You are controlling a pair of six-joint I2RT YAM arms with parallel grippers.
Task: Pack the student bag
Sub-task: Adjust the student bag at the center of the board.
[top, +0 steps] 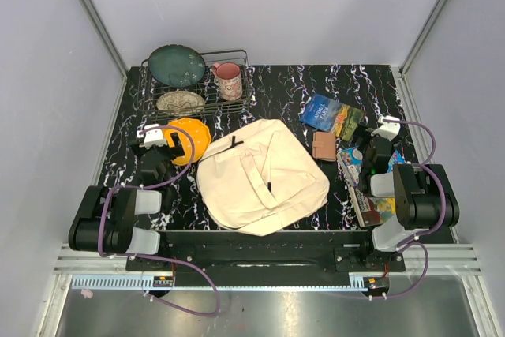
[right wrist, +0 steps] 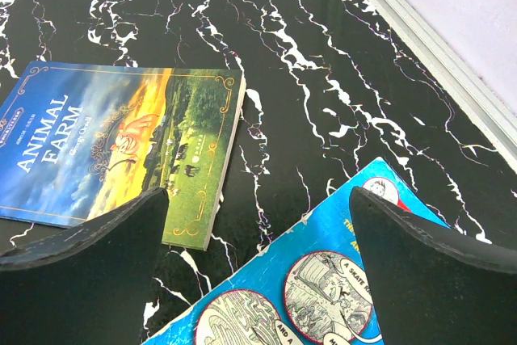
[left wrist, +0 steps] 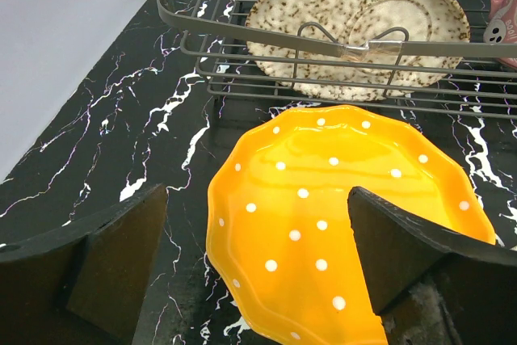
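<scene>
While the left pincer (left wrist: pixel 257 236) and right pincer (right wrist: pixel 258 236) are being held released and empty, the student bag (top: pixel 260 175), cream and slumped, is being seen on the table (top: pixel 316 88) between them; the title of a book (right wrist: pixel 121 147) is being shown most clearly by the right wrist view.

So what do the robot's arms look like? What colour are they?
The left arm and right arm are chunky and mostly black, with pale grey sections at the joints. Each has a white piece near the wrist and a thin purple cable looping along it. The jaws are broad black wedges with slanted edges.
</scene>
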